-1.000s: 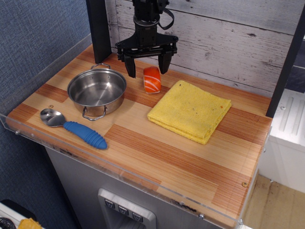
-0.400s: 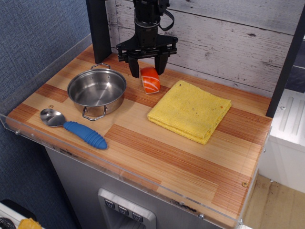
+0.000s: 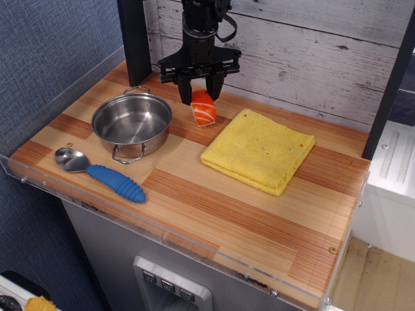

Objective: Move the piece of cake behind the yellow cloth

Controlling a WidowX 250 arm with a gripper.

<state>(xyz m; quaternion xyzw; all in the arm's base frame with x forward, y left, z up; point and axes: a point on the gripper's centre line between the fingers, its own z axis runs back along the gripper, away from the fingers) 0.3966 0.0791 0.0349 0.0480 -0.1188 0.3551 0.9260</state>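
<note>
Nearest the front edge lie the spoon [image 3: 100, 171] and steel pot [image 3: 131, 124], unmoved. To their right, the yellow cloth [image 3: 259, 150] lies flat as before. At the back left, the gripper [image 3: 200, 97] has narrowed since a second ago, fingers now pinching the piece of cake [image 3: 204, 109], whose top they hide.

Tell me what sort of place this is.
Probably a toy kitchen counter set up for robot trials: a steel pot and blue-handled spoon lie on a wooden countertop, and a pincer closes around a toy piece of cake beside a yellow cloth.
</note>
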